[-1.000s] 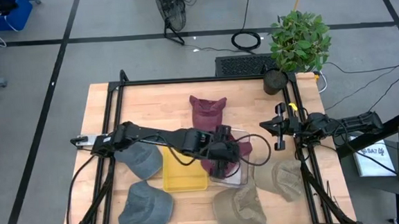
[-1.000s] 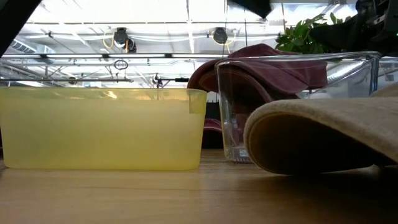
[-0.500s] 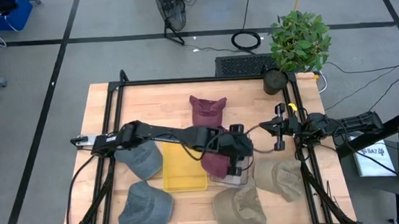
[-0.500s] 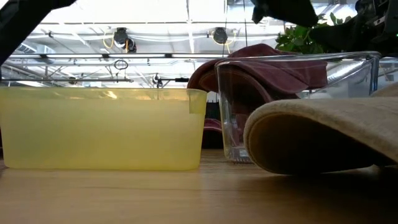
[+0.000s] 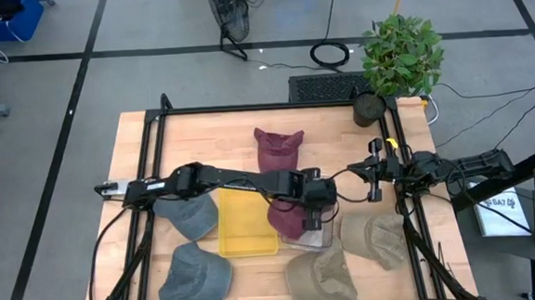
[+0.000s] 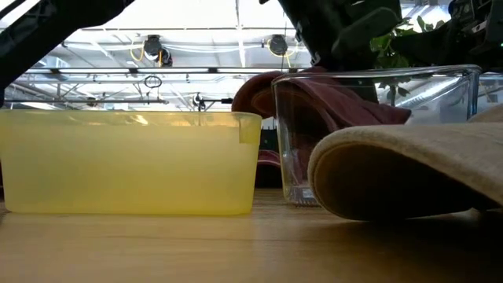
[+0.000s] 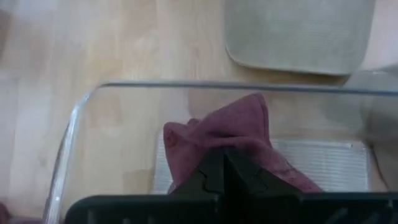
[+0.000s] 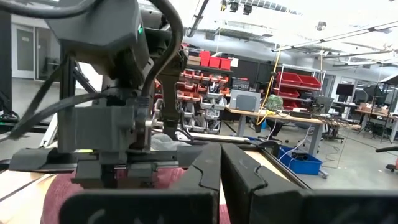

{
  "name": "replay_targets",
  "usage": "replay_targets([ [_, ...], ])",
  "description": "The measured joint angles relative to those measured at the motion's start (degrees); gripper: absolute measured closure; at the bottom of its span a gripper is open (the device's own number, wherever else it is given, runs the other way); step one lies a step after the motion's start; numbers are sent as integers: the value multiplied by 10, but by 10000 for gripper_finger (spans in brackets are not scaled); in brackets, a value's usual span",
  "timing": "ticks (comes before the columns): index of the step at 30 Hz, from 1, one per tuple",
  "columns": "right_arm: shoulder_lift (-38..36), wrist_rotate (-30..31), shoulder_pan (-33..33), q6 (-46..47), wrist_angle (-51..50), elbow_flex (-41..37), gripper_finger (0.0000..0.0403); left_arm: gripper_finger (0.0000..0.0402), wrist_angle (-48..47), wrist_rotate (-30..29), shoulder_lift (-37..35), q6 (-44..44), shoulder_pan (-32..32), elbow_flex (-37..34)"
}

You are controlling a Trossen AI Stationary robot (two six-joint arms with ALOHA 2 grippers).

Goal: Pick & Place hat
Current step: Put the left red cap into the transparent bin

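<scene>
Maroon hat (image 7: pixel 231 134) pinched in left tool (image 7: pixel 222 163) — over clear bin (image 7: pixel 81 118).

The high view looks straight down on the whole table (image 5: pixel 137 139) and both arms. The low view sits at table-top height, right up against the yellow bin (image 6: pixel 130 161) and glass container (image 6: pixel 369 130), facing the room beyond. The left wrist view peers down into that same glass container (image 7: pixel 81 124) at close range. The right wrist view faces level across the table at the left arm (image 8: pixel 118 81), which the high view shares.
</scene>
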Motion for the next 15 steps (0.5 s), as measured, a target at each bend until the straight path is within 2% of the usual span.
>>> replay_targets([
  [15, 0, 0, 0, -1, -1, 0, 403, 398, -13, 58, 37, -16, 15, 2],
])
